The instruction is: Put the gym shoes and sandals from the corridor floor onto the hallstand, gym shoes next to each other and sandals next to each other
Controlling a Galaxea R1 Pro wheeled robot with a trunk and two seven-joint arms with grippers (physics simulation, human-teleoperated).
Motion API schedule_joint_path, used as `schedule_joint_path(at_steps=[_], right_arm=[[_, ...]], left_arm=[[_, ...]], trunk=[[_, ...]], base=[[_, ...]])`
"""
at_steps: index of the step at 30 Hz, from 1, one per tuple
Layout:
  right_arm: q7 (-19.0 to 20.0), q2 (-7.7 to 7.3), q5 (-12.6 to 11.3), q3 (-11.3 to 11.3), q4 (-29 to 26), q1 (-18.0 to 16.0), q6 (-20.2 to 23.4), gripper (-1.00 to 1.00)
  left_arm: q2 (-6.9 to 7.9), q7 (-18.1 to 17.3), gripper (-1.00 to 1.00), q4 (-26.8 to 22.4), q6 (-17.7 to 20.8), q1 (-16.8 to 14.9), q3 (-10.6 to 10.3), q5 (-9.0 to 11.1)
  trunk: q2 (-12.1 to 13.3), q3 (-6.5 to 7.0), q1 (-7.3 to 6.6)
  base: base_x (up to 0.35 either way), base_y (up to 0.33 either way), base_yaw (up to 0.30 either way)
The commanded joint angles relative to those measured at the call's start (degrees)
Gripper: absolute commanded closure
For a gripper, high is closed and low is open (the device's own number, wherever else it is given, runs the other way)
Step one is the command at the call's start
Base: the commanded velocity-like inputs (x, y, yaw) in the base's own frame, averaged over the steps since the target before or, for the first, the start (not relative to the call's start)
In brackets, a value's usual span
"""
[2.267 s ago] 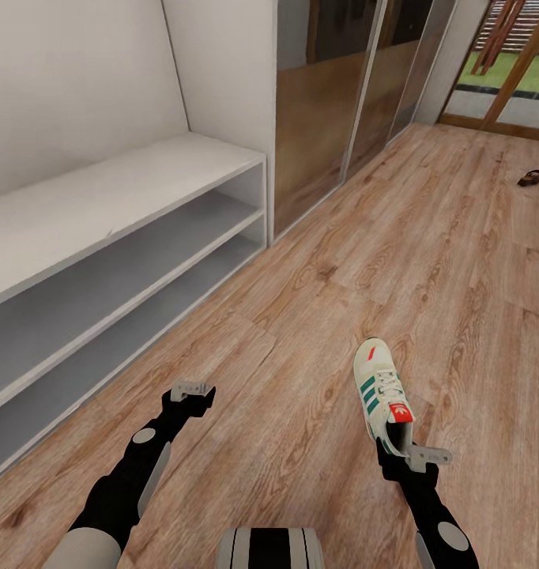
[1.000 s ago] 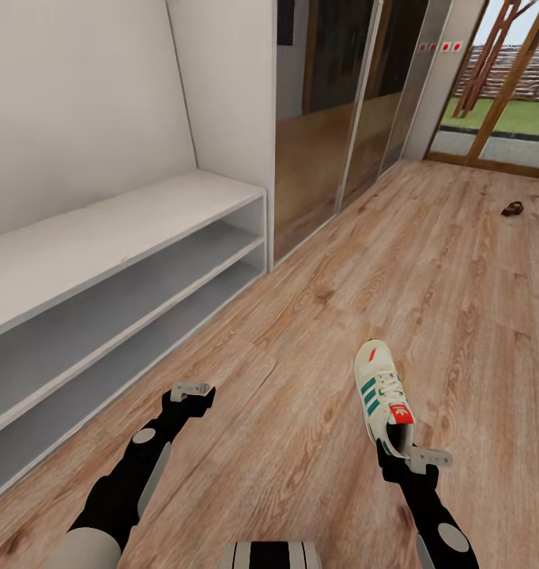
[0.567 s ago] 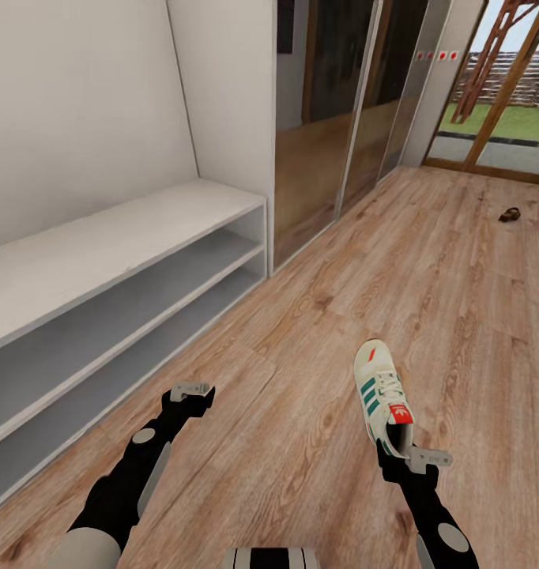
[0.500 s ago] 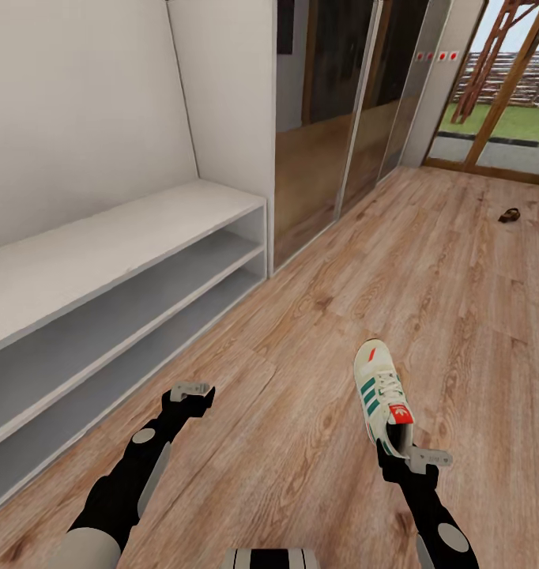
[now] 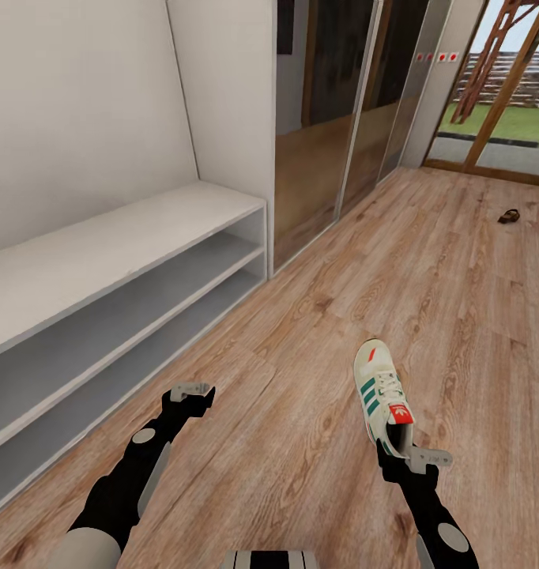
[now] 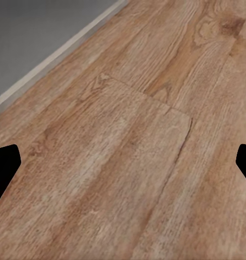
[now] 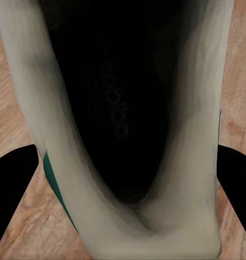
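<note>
- The corridor floor [image 5: 317, 300] runs ahead of me to glass doors and a garden beyond; over the last couple of seconds my view has tipped up, so more of the wall and doors shows, while the things themselves have not moved.
- The rack [image 5: 127, 237] stands at my left against the wall, its bench top and both open tiers bare, and it sits much as it did a moment ago.
- My right gripper [image 5: 408, 452] is closed on the heel of one gym shoe [image 5: 382, 395], toe pointing away from me; in the right wrist view the shoe's dark inside [image 7: 123, 108] lies between my fingers [image 7: 12, 184].
- That grip looks unchanged across the frames, so I judge the shoe is secure for carrying.
- My left gripper [image 5: 192, 389] hangs over bare planks, fingers [image 6: 4, 165] spread wide and holding nothing.
- One sandal [image 5: 508, 215] lies far off near the doors, well apart from me.
- Since only the view has shifted, I take it that I am lining up on the rack; no shoe is on it yet.
</note>
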Motion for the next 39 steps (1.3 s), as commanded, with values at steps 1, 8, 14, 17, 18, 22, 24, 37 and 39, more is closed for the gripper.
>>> schedule_joint_path(at_steps=[1, 8, 14, 17, 18, 22, 24, 37, 39], right_arm=[[0.0, -0.01, 0.0, 0.0, 0.0, 0.0, -0.2, 1.00], [0.0, -0.01, 0.0, 0.0, 0.0, 0.0, -0.1, 1.00], [0.0, -0.02, 0.0, 0.0, 0.0, 0.0, -0.1, 1.00], [0.0, -0.01, 0.0, 0.0, 0.0, 0.0, -0.1, 1.00], [0.0, -0.01, 0.0, 0.0, 0.0, 0.0, -0.1, 1.00], [0.0, -0.04, 0.0, 0.0, 0.0, 0.0, -0.2, 1.00], [0.0, -0.06, 0.0, 0.0, 0.0, 0.0, -0.2, 1.00], [-0.1, -0.01, 0.1, 0.0, 0.0, 0.1, -0.2, 1.00], [-0.1, -0.01, 0.1, 0.0, 0.0, 0.1, -0.2, 1.00]], left_arm=[[-0.02, -0.2, -1.00, -0.1, 0.3, 0.0, 0.1, 0.0], [0.03, -0.2, -1.00, -0.1, 0.3, 0.0, 0.1, 0.0], [-0.03, -0.2, -1.00, -0.1, 0.3, 0.0, 0.0, 0.0], [-0.03, -0.2, -1.00, -0.1, 0.3, 0.0, 0.0, 0.0], [-0.03, -0.2, -1.00, -0.1, 0.3, 0.0, 0.0, 0.0], [-0.04, -0.2, -1.00, -0.1, 0.3, 0.0, 0.0, 0.0], [-0.04, -0.2, -1.00, -0.1, 0.3, 0.0, 0.0, 0.0], [-0.04, -0.2, -1.00, -0.1, 0.3, 0.0, 0.0, 0.0], [-0.05, -0.2, -1.00, -0.1, 0.3, 0.0, 0.0, 0.0]], trunk=[[0.0, -0.04, -0.01], [0.0, -0.04, -0.01], [0.0, -0.04, -0.01], [0.0, -0.04, -0.01], [0.0, -0.04, -0.01], [0.0, -0.04, -0.01], [0.0, -0.04, -0.01], [0.0, -0.04, -0.01], [0.0, -0.04, -0.01]], base=[[0.000, 0.000, 0.000], [0.000, 0.000, 0.000], [0.000, 0.000, 0.000], [0.000, 0.000, 0.000], [0.000, 0.000, 0.000], [0.000, 0.000, 0.000], [0.000, 0.000, 0.000], [0.000, 0.000, 0.000], [0.000, 0.000, 0.000]])
